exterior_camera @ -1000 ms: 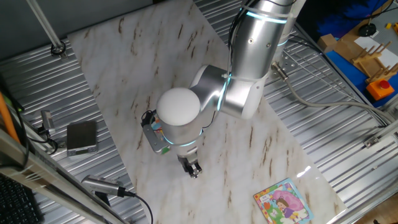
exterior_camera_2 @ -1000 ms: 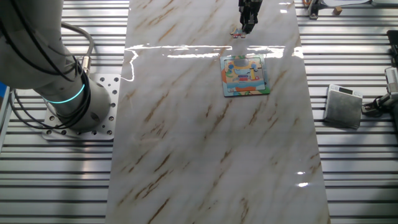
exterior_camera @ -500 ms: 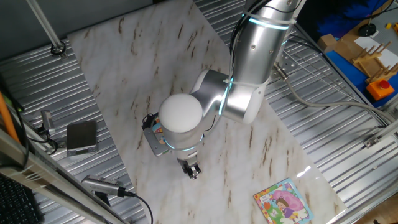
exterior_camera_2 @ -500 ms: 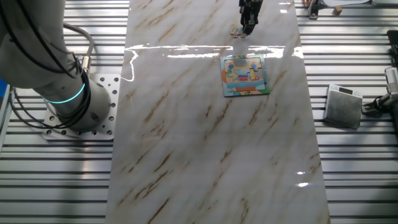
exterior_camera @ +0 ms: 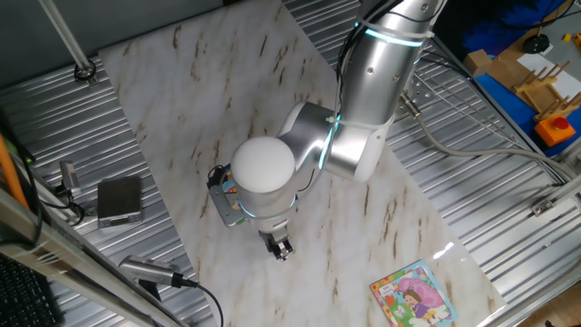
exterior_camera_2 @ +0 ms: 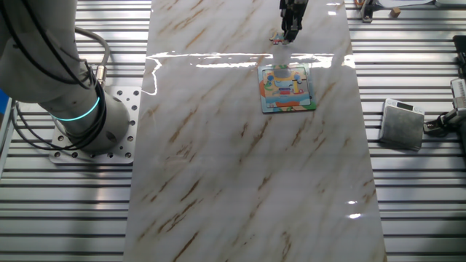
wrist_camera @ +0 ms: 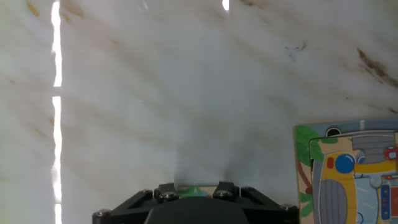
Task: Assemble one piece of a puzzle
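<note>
Apparently only at the pick: gripper (exterior_camera_2: 290,30) down over the piece (exterior_camera_2: 279,38), grip impossible to tell, nothing yet fitted into the puzzle (exterior_camera_2: 287,88).

gripper (exterior_camera_2: 290,34) low over piece (exterior_camera_2: 279,38) | puzzle (exterior_camera_2: 287,88) nearby | jaw state unclear

Surface (exterior_camera: 200,109): white marble-patterned sheet with brown veins, laid over ribbed metal decking (exterior_camera_2: 408,218). A second square puzzle with a pink-dressed girl (exterior_camera: 413,294) lies flat near the sheet's corner in one fixed view; a small grey box (exterior_camera: 120,200) sits off the sheet on the decking, with cables (exterior_camera: 172,277) close by and a black keyboard (exterior_camera: 23,295) at the frame edge. Beyond the decking: a blue bin (exterior_camera: 536,113), cardboard (exterior_camera: 508,68) and an orange block (exterior_camera: 556,129).
</note>
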Motion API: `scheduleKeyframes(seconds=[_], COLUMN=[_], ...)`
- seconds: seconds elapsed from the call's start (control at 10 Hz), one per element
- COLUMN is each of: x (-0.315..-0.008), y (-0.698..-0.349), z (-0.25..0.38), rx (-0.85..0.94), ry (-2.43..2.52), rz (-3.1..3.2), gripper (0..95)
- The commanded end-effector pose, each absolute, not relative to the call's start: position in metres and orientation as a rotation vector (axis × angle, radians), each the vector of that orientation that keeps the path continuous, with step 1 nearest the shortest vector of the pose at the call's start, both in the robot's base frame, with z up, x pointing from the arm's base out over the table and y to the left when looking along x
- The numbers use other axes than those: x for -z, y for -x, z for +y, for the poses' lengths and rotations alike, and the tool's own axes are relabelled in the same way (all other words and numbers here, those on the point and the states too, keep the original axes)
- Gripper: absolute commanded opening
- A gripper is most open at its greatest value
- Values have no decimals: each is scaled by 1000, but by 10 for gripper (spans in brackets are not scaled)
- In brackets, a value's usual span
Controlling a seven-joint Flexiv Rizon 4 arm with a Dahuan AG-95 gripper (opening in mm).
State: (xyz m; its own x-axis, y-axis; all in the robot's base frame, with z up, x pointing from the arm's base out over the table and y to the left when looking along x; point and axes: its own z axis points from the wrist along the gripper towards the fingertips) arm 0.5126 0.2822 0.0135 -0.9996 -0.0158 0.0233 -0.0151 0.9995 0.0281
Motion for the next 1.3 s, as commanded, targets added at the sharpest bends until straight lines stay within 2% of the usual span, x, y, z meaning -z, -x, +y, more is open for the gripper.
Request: scheduleKeyframes(seconds=[0.1, 1.0, 1.1, 1.3], x=[-13, -13, -13, -13], y=[-512, -511, -511, -511], z=[282, 282, 282, 282], rx=[46, 49, 53, 69], ry=[-18, -46, -72, -136], rz=[-3116, -3114, -3117, -3118], gripper=[190, 190, 380, 380])
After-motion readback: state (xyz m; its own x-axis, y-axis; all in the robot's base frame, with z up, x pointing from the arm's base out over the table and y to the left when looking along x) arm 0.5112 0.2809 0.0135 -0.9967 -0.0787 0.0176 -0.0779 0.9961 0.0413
